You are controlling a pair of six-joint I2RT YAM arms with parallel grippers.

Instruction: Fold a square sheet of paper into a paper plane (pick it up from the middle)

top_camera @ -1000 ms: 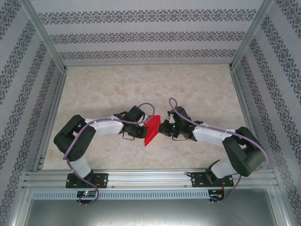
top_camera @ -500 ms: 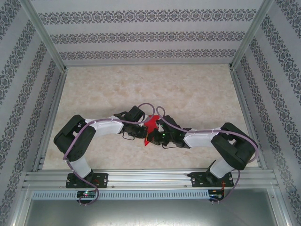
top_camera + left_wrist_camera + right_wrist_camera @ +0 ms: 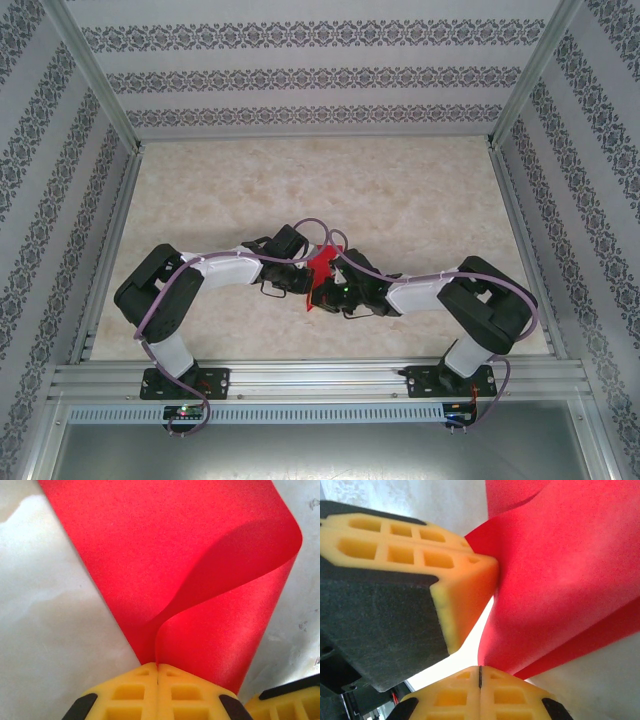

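The square sheet of paper (image 3: 320,262) is bright red and bent into a loose curl, a curved sheet rather than a paper plane. It hangs between the two grippers over the middle of the table. My left gripper (image 3: 306,282) is shut on one corner of it; in the left wrist view the paper (image 3: 200,580) rises from between the closed yellow tips (image 3: 158,667). My right gripper (image 3: 320,292) is shut, with the paper's (image 3: 560,580) edge pinched between its tips. The left fingers (image 3: 420,550) sit close beside it.
The marbled tabletop (image 3: 300,190) stretches behind the grippers, bounded by patterned walls and metal frame posts (image 3: 505,100). An aluminium rail (image 3: 320,380) carries both arm bases at the near edge. A finger of the right gripper (image 3: 290,702) shows at the lower right of the left wrist view.
The right arm swung left, bringing the paper's edge along in its shut gripper. The paper now looks narrower and more bent. The left arm stayed still.
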